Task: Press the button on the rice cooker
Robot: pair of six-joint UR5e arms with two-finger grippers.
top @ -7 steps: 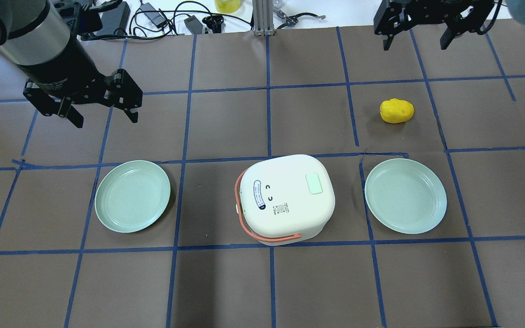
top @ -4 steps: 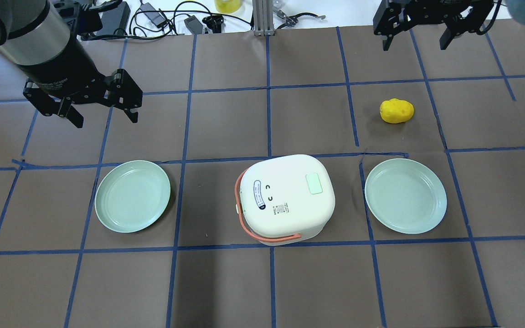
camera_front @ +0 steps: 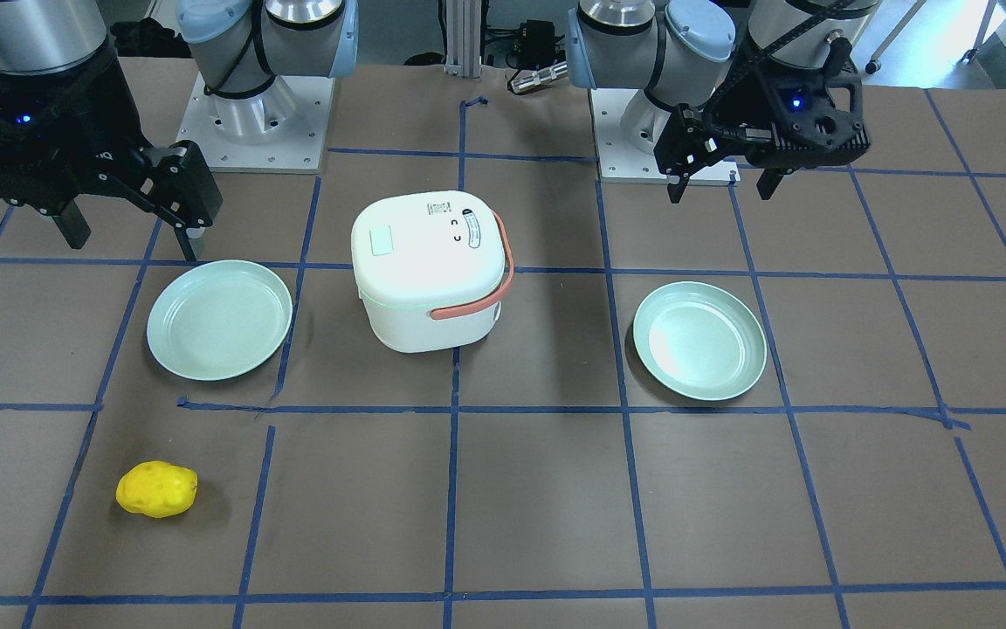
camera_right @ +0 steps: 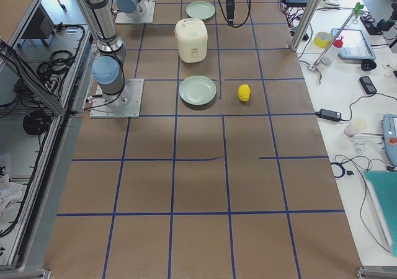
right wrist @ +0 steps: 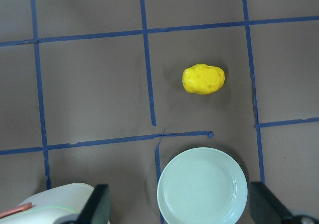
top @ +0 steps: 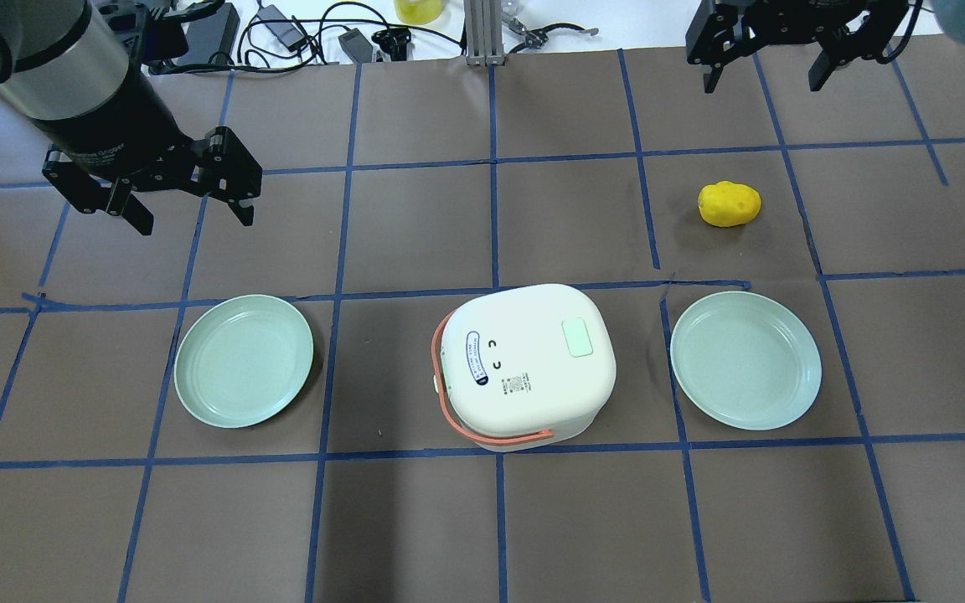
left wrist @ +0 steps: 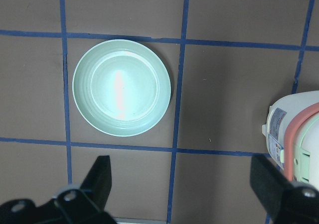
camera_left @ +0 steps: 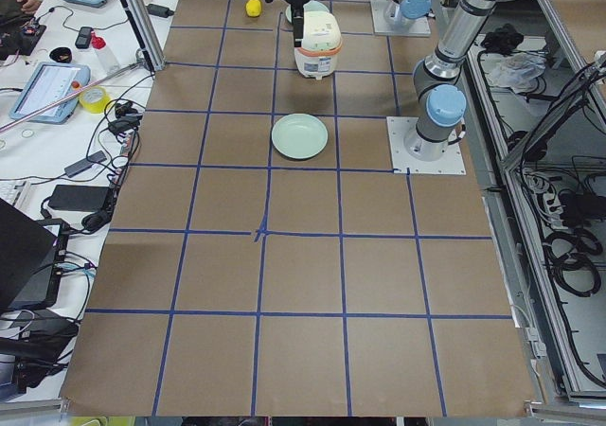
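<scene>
The white rice cooker (top: 524,368) with an orange handle stands at the table's middle, lid shut. Its pale green button (top: 577,337) sits on the lid's right side, and also shows in the front view (camera_front: 380,240). My left gripper (top: 195,219) is open and empty, hovering far to the cooker's left and beyond it, above the left plate. My right gripper (top: 764,84) is open and empty, high at the far right. In the left wrist view the cooker (left wrist: 294,134) shows at the right edge. In the right wrist view a corner of it (right wrist: 55,199) shows at the bottom left.
Two pale green plates flank the cooker, one on the left (top: 244,360) and one on the right (top: 745,360). A yellow potato-like object (top: 729,204) lies beyond the right plate. Cables and gear lie along the far table edge (top: 298,33).
</scene>
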